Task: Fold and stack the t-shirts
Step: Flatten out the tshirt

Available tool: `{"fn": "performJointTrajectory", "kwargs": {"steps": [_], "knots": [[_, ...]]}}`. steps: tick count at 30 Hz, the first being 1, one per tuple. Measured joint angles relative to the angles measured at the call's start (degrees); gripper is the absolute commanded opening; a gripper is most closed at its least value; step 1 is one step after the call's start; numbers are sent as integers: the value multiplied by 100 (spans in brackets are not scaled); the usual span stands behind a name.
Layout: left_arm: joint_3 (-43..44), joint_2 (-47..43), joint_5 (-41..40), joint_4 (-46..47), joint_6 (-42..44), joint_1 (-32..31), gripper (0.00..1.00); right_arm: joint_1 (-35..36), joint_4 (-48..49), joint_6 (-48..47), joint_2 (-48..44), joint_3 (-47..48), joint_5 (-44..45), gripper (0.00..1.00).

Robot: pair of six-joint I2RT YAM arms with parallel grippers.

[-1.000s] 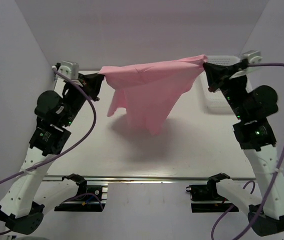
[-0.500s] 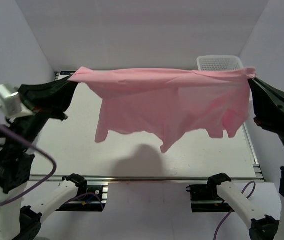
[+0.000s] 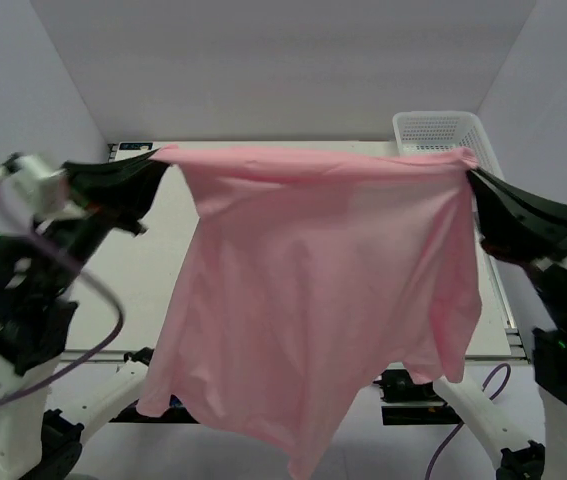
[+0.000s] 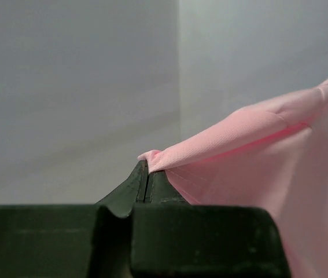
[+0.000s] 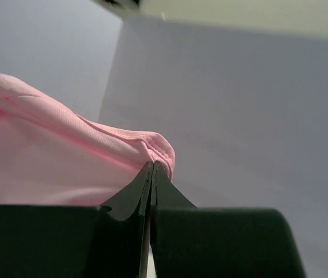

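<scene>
**Overhead and wrist views: a garment held spread above the work surface.**

Surface and room: an off-white table (image 3: 158,250) sits in a plain enclosure. A pale back wall (image 3: 283,70) rises behind it, and a pale side wall stands on each flank. In both wrist views only bare wall shows behind the fingers.

The task's thing: the light-pink t-shirt (image 3: 323,290) is clear of the table, hanging in the air between the two arms. Its upper edge is drawn nearly straight from left to right. The body falls loosely toward the camera, with the lower hem uneven and coming to a point at the bottom.

Left gripper (image 3: 163,160): clenched on the upper left corner of the t-shirt. In the left wrist view a small fold of fabric is pinched at the tips of the closed fingers (image 4: 140,179).

Right gripper (image 3: 468,172): clenched on the upper right corner. In the right wrist view a hemmed edge is bunched over the tips of the closed fingers (image 5: 164,191).

Surroundings: a white mesh basket (image 3: 438,128) stands at the far right corner of the table, just behind the held right corner.

Obstruction: in the overhead view the hanging cloth covers the middle of the table and much of its near edge. It also hides part of the basket's front.
</scene>
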Motion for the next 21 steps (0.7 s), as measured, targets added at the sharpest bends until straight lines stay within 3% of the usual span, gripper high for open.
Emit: {"fn": "performJointTrajectory", "kwargs": {"steps": [5, 10, 11, 12, 14, 15, 16, 21], "knots": [[-1305, 881, -1110, 459, -162, 22, 0, 0, 621, 310, 640, -1600, 723, 0], [-2463, 3067, -2118, 726, -487, 101, 2, -7, 955, 833, 2498, -3165, 1641, 0], [-2581, 3545, -2179, 695, -527, 122, 9, -7, 914, 901, 2931, -3318, 1768, 4], [-2627, 4048, -2218, 603, -560, 146, 40, -9, 811, 1001, 3442, -3412, 1891, 19], [-2627, 4922, -2253, 444, -614, 186, 72, -22, 601, 1163, 4308, -3434, 2111, 43], [-2623, 5230, -2273, 326, -667, 197, 95, -22, 518, 1196, 4649, -3405, 2192, 49], [-2623, 5394, -2277, 238, -647, 205, 100, -22, 367, 1211, 4920, -3348, 2260, 56], [-2420, 5449, -2291, 94, -737, 214, 100, -20, 114, 1244, 5307, -2988, 2302, 90]]}}
